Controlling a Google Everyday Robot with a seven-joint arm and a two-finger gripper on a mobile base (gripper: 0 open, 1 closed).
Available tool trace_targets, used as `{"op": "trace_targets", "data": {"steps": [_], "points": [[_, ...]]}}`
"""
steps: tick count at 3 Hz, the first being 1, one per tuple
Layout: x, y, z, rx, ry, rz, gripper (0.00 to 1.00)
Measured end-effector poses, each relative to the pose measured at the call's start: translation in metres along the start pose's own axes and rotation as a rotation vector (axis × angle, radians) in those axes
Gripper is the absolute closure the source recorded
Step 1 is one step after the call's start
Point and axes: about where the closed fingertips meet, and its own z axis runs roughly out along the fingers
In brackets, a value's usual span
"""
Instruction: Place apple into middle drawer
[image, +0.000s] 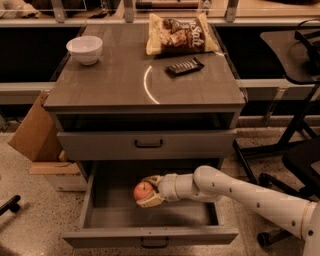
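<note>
Below, the round, glossy red-orange apple (143, 190) is being released by the pincer (146, 191), opening around it inside the open middle drawer (150, 236), a wide grey box. On the smooth grey bench (125, 85) one white bowl (84, 49), one crinkled snack bag (181, 34) and one dark wrapped bar (184, 66) are seen.

Pincer (146, 191) releasing apple (141, 190), inside open mid drawer (150, 235); upper drawer (100, 146) closed.

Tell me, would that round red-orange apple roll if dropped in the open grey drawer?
Probably a bit: the round red-orange apple could roll on the flat floor of the open grey drawer, though its walls should stop it. It looks firm: the gripper, inside the drawer, is letting go of it, undented.
</note>
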Motion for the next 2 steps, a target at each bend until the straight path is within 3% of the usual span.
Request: {"op": "trace_targets", "data": {"steps": [1,2], "points": [[0.0078,-0.0024,0.0037,0.004,0.011,0.011,0.52],[0.0133,-0.0031,0.0015,-0.006,-0.012,0.032,0.21]]}}
